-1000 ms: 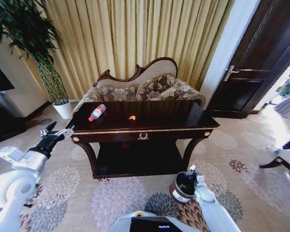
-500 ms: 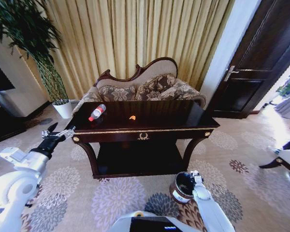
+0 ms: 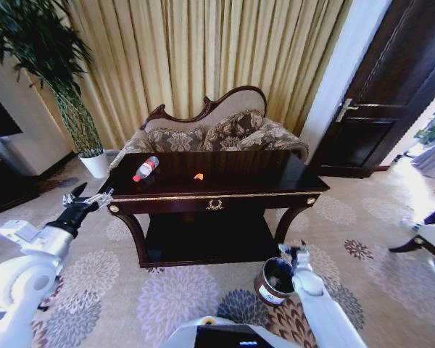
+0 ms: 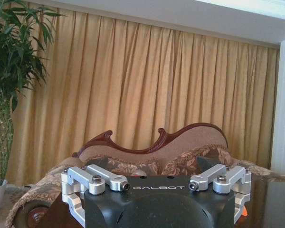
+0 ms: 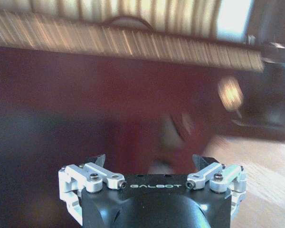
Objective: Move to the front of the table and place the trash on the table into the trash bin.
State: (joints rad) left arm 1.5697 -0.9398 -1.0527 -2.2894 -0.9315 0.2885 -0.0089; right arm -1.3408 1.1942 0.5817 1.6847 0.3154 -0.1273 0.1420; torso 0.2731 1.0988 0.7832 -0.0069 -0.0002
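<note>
— Since a second ago, what has moved?

— Only my right gripper [image 3: 293, 251], really. It sat over the rim of the trash bin [image 3: 273, 281]; now it has lifted a good way and points toward the table [image 3: 275, 174], above the bin's far edge. My left gripper [image 3: 87, 199] has barely shifted: it hangs off the table's left front corner, near the edge but not touching it.

— Are you holding anything?

— No. On the left, my fingers [image 3: 101, 194] are spread wide with nothing between them. On the right, the wrist view shows both dark fingertips [image 5: 201, 160] standing well apart, with only blurred dark wood beyond them, so that one is open and empty too.

— Where is the trash?

— On the tabletop. The bottle [image 3: 146, 168] with its red cap lies on its side near the table's left rear corner, cap end toward my left gripper. The orange scrap [image 3: 199, 176] sits nearer the middle, well apart from the bottle. I cannot make out any smaller bits from here.

— And the bin?

— On the patterned carpet [image 3: 174, 290], in front of the table's right front leg, upright, its black inside showing and a white label on its side.

— What lies behind?

— A carved-back sofa [image 4: 180, 147] against gold curtains [image 4: 147, 85], right behind the table.
</note>
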